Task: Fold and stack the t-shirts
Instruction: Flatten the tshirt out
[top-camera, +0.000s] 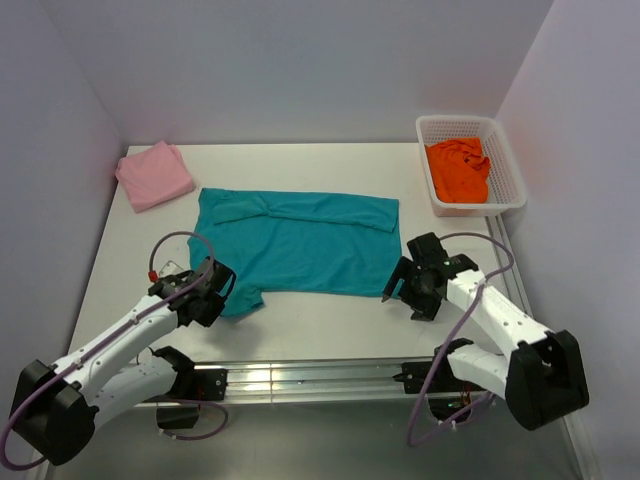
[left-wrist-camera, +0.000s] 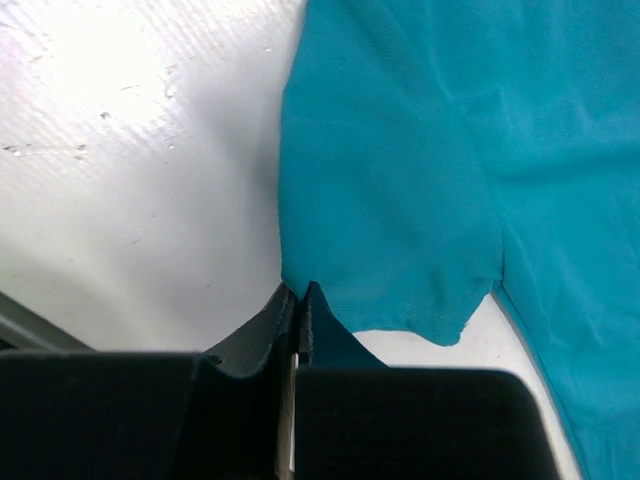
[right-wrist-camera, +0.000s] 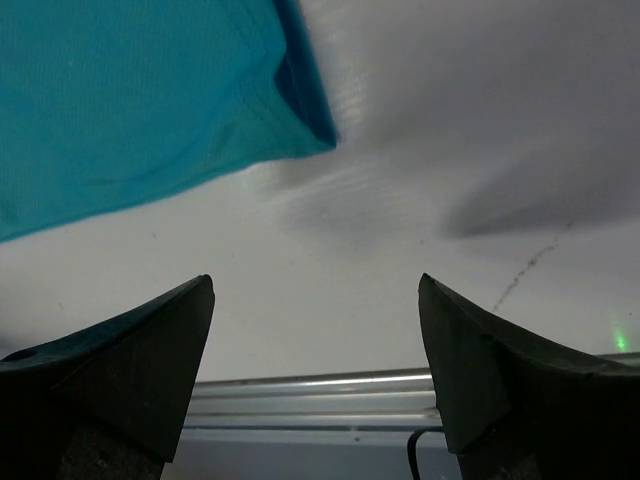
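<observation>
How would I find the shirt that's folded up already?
Look at the white table, then go to its far left corner. The pink t-shirt lies there, the only one folded small; the teal t-shirt is spread out, the orange t-shirt bunched in the basket.

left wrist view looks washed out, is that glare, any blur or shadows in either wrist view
Left wrist: yes, glare whitens the table at upper left; the teal t-shirt is in focus, the gripper fingers are dark and featureless. Right wrist: soft shadows fall across the table.
</observation>
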